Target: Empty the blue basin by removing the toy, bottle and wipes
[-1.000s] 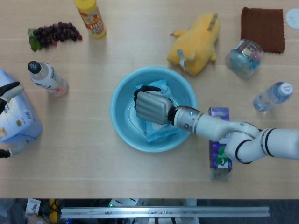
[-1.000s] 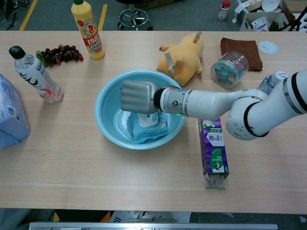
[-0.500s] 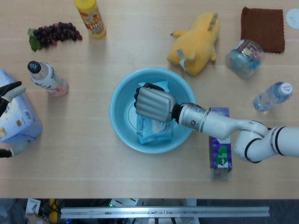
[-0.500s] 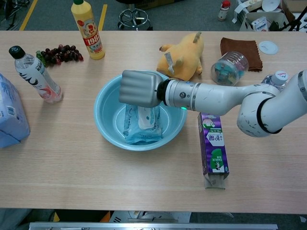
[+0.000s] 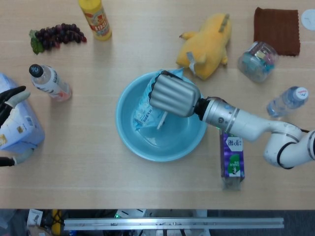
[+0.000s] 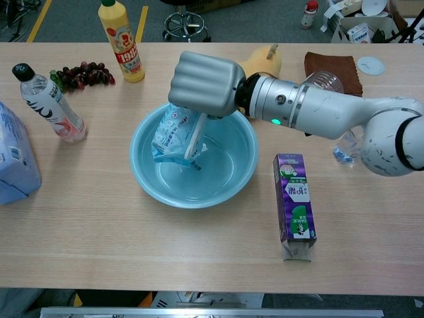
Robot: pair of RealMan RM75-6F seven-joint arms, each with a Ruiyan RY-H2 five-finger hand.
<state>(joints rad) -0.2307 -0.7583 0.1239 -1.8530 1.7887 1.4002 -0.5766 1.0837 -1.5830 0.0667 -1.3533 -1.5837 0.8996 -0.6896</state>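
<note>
At the far left edge of the head view, the left hand [image 5: 11,105] is held above a blue-and-white pack [image 5: 17,125] on the table [image 5: 98,187], its dark fingers spread over the pack's top. Just beside it a clear bottle with a black cap [image 6: 48,101] is standing on the wood, and behind that a bunch of dark grapes [image 6: 81,74] is sitting next to an upright yellow bottle [image 6: 122,41].

In the middle the blue basin [image 6: 228,179] is standing on the table, and nothing is lying on its visible floor. The right hand [image 6: 204,85] is hovering over the basin's far rim, fingers curled tight around the top of the wipes pack [image 6: 173,136]. The pack is hanging tilted from the hand, its lower end dangling inside the basin's outline, clear of the bottom as far as the chest view shows.

Behind the hand the yellow plush toy [image 5: 206,45] is lying on the table, outside the basin. A purple carton [image 6: 293,205] is lying flat to the right of the basin. Further right a clear jar of small items [image 5: 257,60] is standing upright, a brown cloth [image 5: 277,29] is spread behind it, and a small water bottle [image 5: 287,102] is standing near the right arm
</note>
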